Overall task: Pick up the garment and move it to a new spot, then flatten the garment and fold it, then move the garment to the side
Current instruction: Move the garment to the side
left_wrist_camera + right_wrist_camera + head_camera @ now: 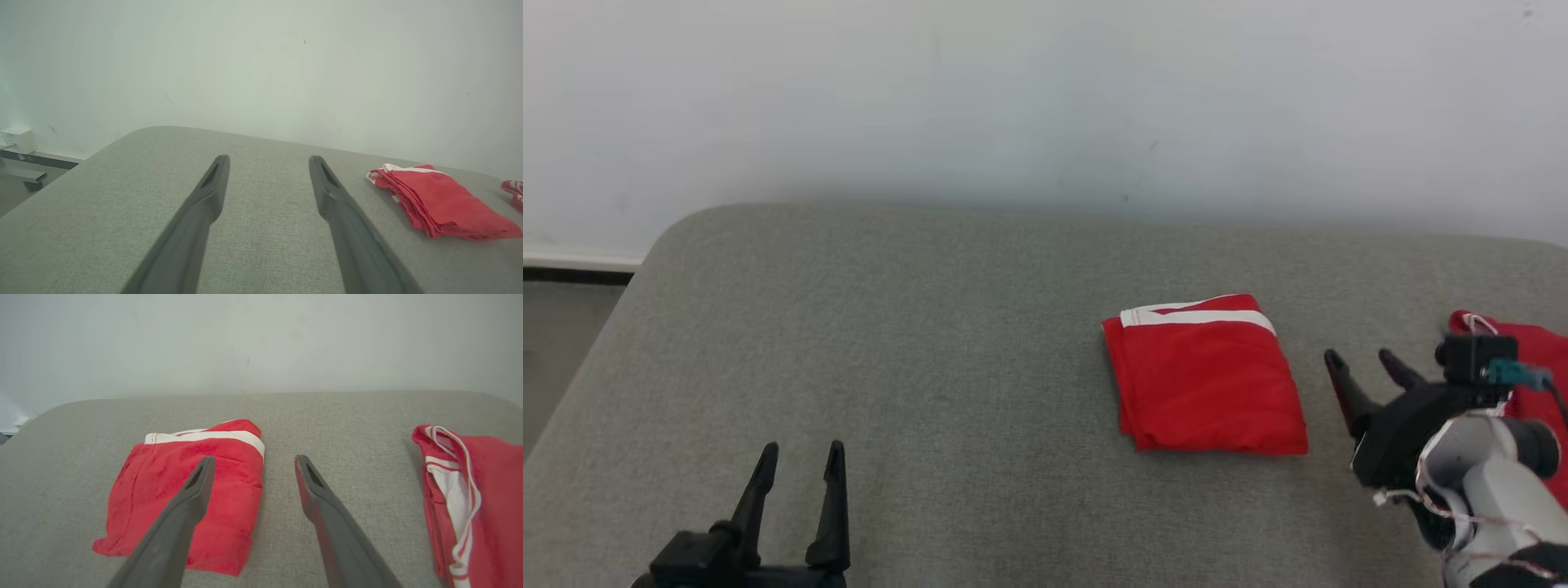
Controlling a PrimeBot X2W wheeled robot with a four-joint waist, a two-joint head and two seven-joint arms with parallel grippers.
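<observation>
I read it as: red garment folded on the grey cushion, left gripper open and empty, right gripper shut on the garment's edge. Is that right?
Not quite: the right gripper is open and holds nothing, beside the red garment with a gap between them, as the head view shows. The rest holds: garment folded on the grey cushion, left gripper open and empty.

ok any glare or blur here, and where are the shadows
Head view: soft even light, no glare, faint shadow under the folded garment. Left wrist view: wide lens bows the cushion edge, fingers blur near the bottom. Right wrist view: garment looks slightly smeared.
</observation>
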